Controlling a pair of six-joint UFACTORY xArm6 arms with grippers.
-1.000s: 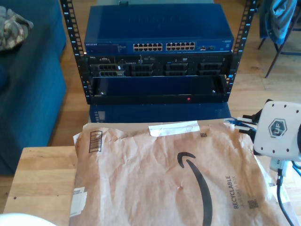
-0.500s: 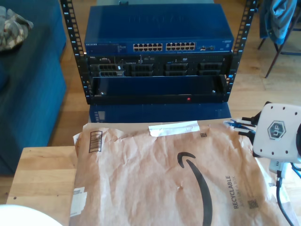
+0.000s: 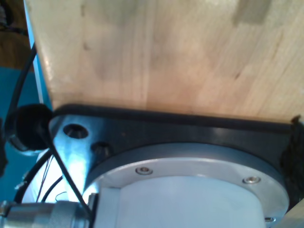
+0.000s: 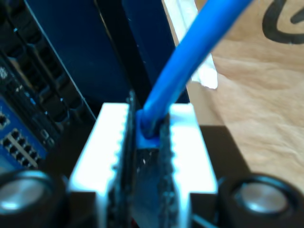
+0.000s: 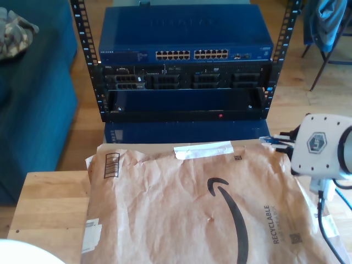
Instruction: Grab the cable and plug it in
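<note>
My second gripper (image 4: 147, 161) pinches the cable (image 4: 190, 61) at the exterior view's right, near the switch (image 5: 186, 41) — my first gripper's jaws are open.

My second gripper (image 4: 145, 156) pinches the blue plug (image 4: 147, 142) of the cable (image 4: 190, 57) between its white fingers (image 4: 102, 152), with the brown paper mailer (image 4: 256, 90) and network switch ports (image 4: 19, 142) beyond.

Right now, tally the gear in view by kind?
Blue network switches: 1
Black rack units: 1
Blue cables, pinched in my second claw: 1
Brown paper mailers: 1
Wooden tables: 1
Total: 5
</note>
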